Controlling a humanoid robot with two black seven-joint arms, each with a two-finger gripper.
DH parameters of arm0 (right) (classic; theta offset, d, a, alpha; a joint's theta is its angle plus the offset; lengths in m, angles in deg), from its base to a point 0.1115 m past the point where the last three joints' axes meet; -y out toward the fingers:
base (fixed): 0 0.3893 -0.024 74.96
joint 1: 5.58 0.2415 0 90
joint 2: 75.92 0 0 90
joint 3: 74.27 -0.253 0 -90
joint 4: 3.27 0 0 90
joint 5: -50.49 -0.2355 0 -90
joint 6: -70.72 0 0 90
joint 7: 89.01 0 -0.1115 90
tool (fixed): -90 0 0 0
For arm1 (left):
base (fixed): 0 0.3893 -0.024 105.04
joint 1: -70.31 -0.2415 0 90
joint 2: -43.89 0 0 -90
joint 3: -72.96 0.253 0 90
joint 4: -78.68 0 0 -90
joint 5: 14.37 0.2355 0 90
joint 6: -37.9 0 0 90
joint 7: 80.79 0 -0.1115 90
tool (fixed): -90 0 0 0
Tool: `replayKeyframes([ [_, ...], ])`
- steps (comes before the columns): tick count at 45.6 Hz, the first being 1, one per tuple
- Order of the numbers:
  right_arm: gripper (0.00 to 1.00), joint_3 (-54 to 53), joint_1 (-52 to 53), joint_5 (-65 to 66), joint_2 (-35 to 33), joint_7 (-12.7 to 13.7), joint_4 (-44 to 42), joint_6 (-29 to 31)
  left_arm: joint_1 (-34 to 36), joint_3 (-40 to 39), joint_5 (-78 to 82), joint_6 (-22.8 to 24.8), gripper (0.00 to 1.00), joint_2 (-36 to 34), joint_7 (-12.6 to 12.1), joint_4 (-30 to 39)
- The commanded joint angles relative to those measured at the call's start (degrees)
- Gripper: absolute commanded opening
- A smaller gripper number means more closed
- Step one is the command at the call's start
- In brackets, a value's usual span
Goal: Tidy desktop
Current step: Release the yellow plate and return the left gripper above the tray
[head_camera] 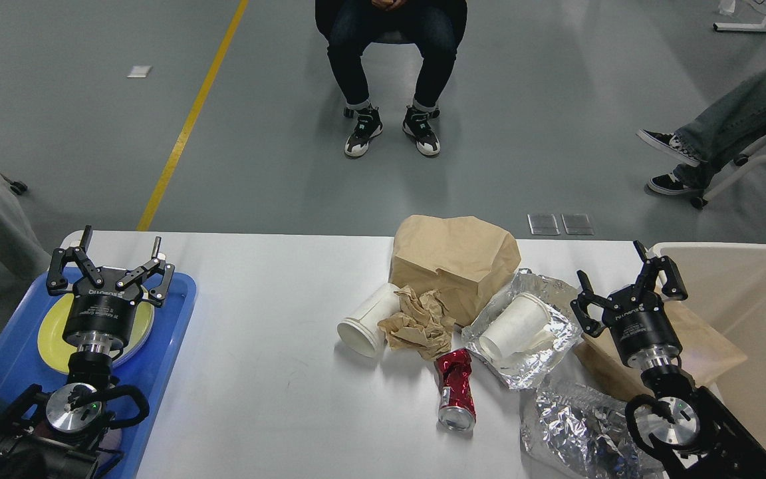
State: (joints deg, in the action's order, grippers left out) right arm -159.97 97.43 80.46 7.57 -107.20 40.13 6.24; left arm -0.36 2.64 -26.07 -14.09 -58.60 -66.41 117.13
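Observation:
The white desktop (270, 372) carries litter at its middle and right. A brown paper bag (453, 263) stands at the back, with a crumpled brown paper (419, 322) and a fallen white cup (366, 322) in front of it. Another white cup (516, 326) lies on a foil sheet (542, 359). A crushed red can (456, 389) lies near the front. My left gripper (119, 245) is open and empty above the yellow plate (57, 329). My right gripper (612, 273) is open and empty just right of the foil.
A blue tray (163, 346) at the left holds the yellow plate. A beige bin (762, 319) stands at the right edge. More crumpled foil (569, 429) and a flat brown paper (705, 349) lie by my right arm. Seated people are on the floor beyond the table.

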Motion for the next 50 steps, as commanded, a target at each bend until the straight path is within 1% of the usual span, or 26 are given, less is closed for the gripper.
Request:
replayKeyframes([
  [1,1.00,0.00,-0.01,0.00,0.01,0.00,0.02,-0.03,0.01,0.10,0.01,-0.05,0.96,0.01,0.39,0.05],
  [6,1.00,0.00,-0.01,0.00,0.01,0.00,0.02,-0.03,0.01,0.80,1.15,-0.40,0.96,-0.43,3.20,0.05],
  [11,1.00,0.00,-0.01,0.00,-0.08,0.00,0.02,-0.03,0.18,1.33,5.20,-0.22,0.96,-0.43,4.52,0.05],
  [13,1.00,0.00,-0.01,0.00,-0.08,0.00,0.02,0.05,0.18,1.33,5.20,0.04,0.96,-0.52,3.91,0.05],
  [44,1.00,-0.18,-0.01,-0.09,0.01,0.09,0.02,-0.03,0.18,1.15,5.20,0.13,0.96,-0.52,3.82,-0.04],
  [50,1.00,-0.09,0.43,-2.63,0.01,0.00,0.46,-0.12,0.18,1.15,5.20,0.13,0.96,-0.52,3.90,0.05],
])
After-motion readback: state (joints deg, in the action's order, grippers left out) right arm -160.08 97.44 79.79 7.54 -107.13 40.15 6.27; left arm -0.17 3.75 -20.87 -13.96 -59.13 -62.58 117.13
